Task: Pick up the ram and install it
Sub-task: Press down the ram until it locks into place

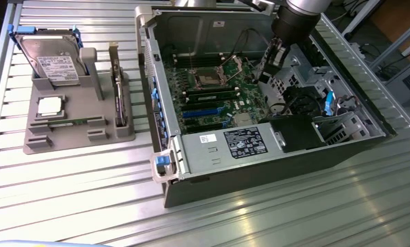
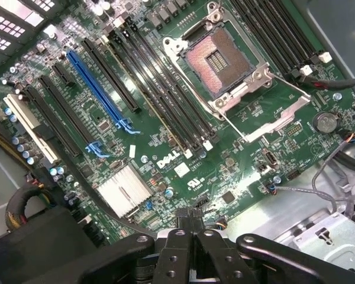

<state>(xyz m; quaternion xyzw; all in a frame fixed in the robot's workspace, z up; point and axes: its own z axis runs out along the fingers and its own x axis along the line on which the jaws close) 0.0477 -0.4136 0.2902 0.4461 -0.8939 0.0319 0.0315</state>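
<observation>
End effector (image 2: 192,236) closed above motherboard (image 2: 165,160).

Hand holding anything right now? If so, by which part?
Nothing held. The hand is shut with nothing between its fingers, hovering over the motherboard inside the computer case.

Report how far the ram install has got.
Done, it seems: the ram stands in a slot of the motherboard, beside the empty processor socket. In hand: nothing. The gripper is shut and empty, hovering over the board inside the case. Left: whether the stick is pressed fully home and latched cannot be told.
</observation>
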